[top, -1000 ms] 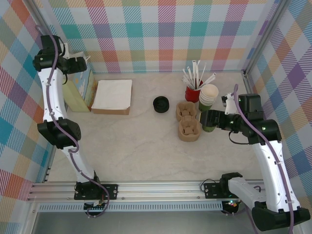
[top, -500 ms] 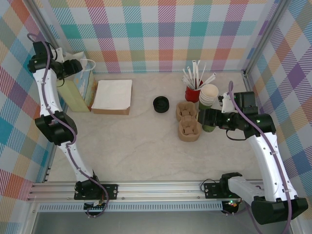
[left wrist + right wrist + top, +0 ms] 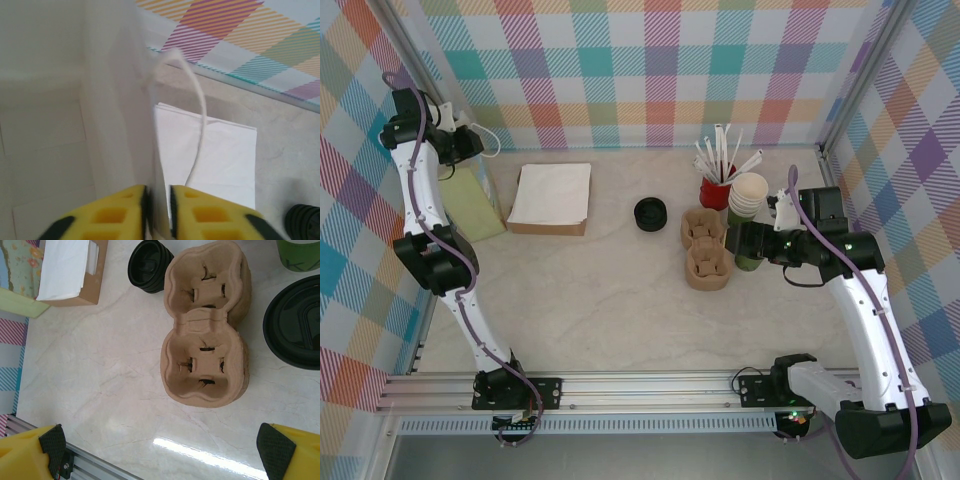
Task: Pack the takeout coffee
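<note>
The takeout coffee [image 3: 747, 263], an olive-green cup under a round black lid [image 3: 295, 330], stands just right of the brown pulp carrier [image 3: 705, 250]. My right gripper [image 3: 752, 243] hovers over it, open; in the right wrist view its yellow fingertips [image 3: 50, 450] spread wide over bare table below the carrier [image 3: 205, 325]. My left gripper [image 3: 470, 140] is at the far left. There it is shut on the top edge of a paper bag [image 3: 115, 125], the white wall pinched between the yellow fingers [image 3: 200, 212]. The bag's cord handle [image 3: 197, 115] loops up beside it.
A box of white napkins [image 3: 552, 197] lies right of the bag's green side [image 3: 475, 200]. A stack of black lids [image 3: 650, 213] sits mid-table. A red cup of straws [image 3: 717, 185] and stacked cups [image 3: 748, 195] stand behind the carrier. Plaid walls enclose the table.
My left gripper has closed on the bag's edge and moved lower, and the bag's patterned face no longer shows. The right arm has barely moved.
</note>
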### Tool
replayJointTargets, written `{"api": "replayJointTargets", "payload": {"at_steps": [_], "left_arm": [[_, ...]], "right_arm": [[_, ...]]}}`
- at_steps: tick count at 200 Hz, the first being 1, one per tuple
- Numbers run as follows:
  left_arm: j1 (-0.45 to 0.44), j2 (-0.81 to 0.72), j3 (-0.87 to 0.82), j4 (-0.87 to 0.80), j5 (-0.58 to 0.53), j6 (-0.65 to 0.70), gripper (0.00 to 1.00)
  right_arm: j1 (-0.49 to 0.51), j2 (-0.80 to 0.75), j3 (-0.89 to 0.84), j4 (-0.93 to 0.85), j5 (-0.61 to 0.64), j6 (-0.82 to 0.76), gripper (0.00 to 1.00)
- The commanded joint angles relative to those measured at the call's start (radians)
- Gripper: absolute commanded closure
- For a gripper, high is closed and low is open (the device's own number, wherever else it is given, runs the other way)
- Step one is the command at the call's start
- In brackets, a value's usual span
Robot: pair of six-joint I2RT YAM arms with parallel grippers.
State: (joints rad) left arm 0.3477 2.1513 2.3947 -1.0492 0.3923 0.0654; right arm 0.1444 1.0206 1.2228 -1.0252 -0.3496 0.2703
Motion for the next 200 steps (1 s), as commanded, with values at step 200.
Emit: {"api": "replayJointTargets", "payload": {"at_steps": [200], "left_arm": [[-0.345,-0.783,-0.441,-0.062,-0.411,0.004,1.0]], "right_arm": [[-0.003,-0.039,-0.015,-0.055,0.106,0.002,0.0]]}}
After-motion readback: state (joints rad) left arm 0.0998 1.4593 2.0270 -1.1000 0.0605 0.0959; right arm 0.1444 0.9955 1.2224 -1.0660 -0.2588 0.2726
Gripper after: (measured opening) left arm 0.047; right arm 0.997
